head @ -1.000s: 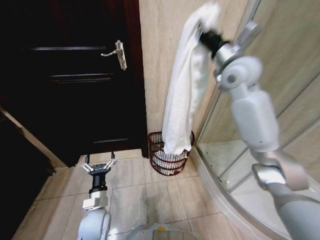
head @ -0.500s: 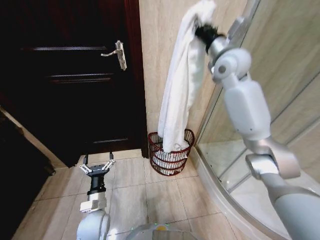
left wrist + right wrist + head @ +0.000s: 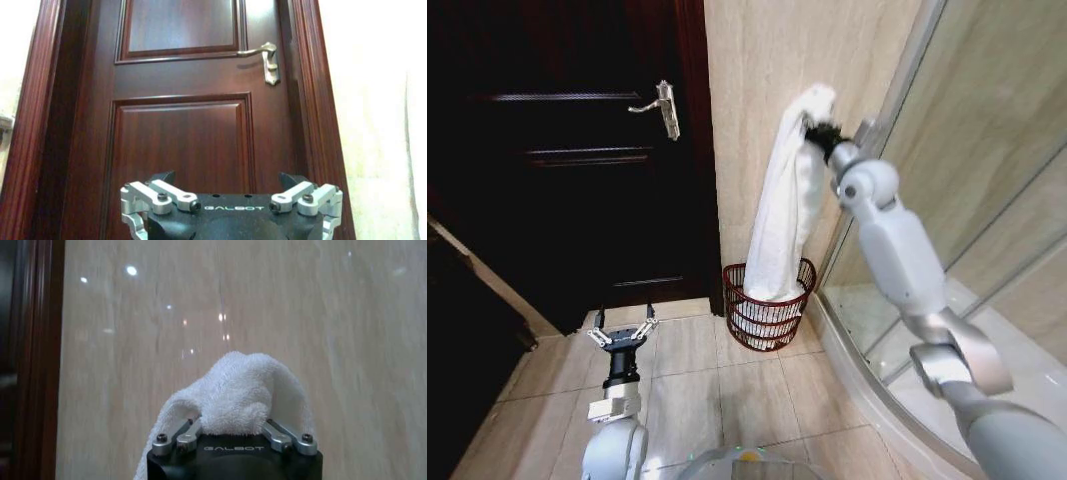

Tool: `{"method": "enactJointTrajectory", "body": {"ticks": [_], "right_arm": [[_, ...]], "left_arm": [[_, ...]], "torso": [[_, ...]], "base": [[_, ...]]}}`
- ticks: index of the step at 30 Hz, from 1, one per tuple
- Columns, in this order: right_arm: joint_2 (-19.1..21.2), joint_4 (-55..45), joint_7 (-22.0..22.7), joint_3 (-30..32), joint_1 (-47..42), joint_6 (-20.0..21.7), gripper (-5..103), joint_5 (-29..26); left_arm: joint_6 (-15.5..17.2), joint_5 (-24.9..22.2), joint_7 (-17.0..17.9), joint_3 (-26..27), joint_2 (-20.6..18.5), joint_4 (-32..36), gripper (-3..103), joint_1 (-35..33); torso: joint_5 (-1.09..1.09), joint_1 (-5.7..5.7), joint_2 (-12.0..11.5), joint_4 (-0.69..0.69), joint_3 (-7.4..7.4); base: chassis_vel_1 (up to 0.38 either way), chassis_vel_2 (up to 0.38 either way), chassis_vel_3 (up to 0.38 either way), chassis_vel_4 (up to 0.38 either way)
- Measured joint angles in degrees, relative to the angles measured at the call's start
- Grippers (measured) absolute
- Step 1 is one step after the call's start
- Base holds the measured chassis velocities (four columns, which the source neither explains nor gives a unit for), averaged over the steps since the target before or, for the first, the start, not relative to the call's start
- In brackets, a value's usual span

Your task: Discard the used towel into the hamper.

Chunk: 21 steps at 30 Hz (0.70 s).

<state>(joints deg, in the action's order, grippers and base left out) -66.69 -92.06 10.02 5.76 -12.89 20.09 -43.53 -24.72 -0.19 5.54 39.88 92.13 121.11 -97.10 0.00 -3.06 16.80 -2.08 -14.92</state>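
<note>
White towel (image 3: 789, 205) hangs lengthwise from the right pincer (image 3: 812, 127) clamped on its top, lower end inside the hamper (image 3: 767, 325) directly below

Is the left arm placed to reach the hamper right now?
Probably yes: the left gripper hangs open and low beside the hamper, bare floor between. But the towel, held by the right gripper, already drapes into it.

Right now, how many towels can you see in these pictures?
1. The white towel hangs from the right claw, shut on its top, against the tiled wall; its lower end reaches into the hamper. Others may lie hidden inside the hamper.
</note>
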Motion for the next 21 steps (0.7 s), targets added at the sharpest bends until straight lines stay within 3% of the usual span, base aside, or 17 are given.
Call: {"method": "enactJointTrajectory", "body": {"ticks": [15,21], "right_arm": [[-1.8,-0.6,-1.0,0.9,-14.1,-1.6,20,4.0],[-1.3,-0.2,-1.2,0.9,-18.1,1.0,20,3.9]], "left_arm": [[-1.3,0.0,0.0,0.2,0.0,-0.6,100,-0.2],[-1.8,-0.1,0.0,0.3,0.0,-1.0,100,0.0]], "torso": [[0.01,1.04,-3.3,0.00,2.23],[0.00,1.26,-4.0,0.02,2.75]], "base": [[0.000,0.000,0.000,0.000],[0.000,0.000,0.000,0.000]]}}
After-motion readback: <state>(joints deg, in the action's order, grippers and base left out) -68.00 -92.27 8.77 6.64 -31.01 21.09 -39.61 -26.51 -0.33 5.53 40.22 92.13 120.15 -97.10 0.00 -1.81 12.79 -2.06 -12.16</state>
